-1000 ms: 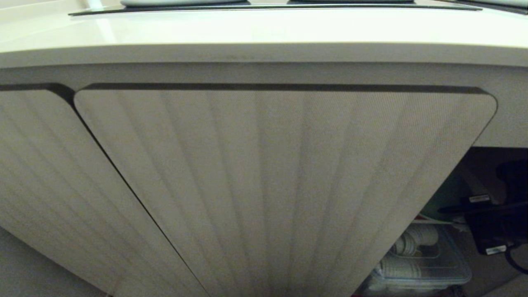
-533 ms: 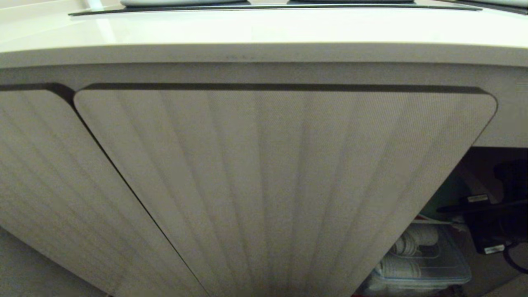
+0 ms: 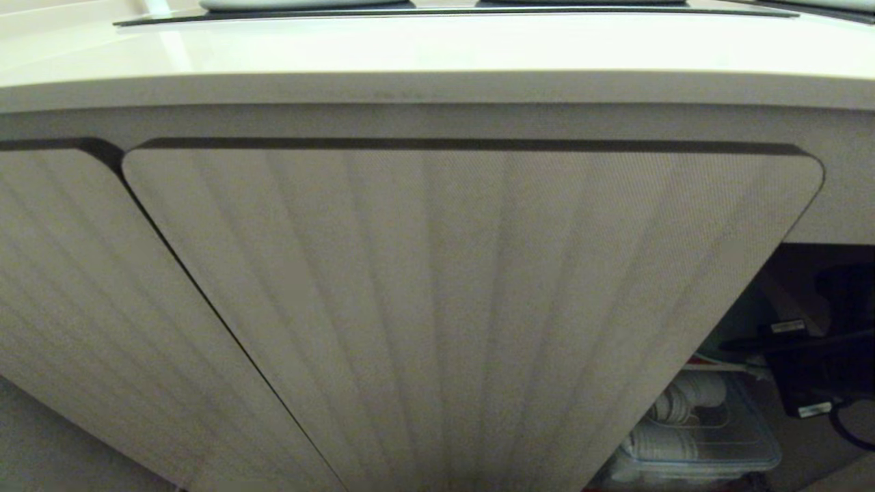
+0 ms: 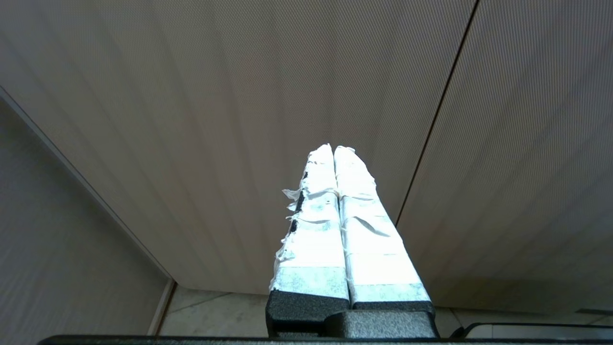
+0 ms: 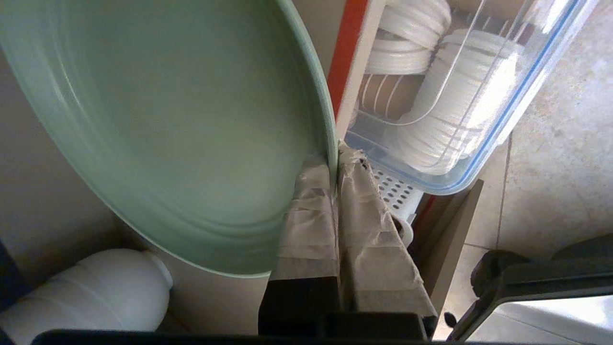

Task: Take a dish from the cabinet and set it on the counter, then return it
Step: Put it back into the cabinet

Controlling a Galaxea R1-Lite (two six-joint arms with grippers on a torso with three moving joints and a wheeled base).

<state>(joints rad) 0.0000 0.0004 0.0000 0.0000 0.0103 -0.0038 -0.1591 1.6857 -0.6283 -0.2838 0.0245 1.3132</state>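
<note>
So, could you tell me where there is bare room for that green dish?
The counter shows a bare cream strip between its front edge and the black glass panel. Inside the cabinet it is crowded: the dish held by the right gripper, a clear box, a white bottle.

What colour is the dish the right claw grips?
Plain pale mint green dish, pinched at its rim by the right claw; clearest in the right wrist view.

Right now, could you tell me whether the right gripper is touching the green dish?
Touching. In the right wrist view, the right gripper is shut on the dish, with its taped fingers pinching the rim from both sides.
</note>
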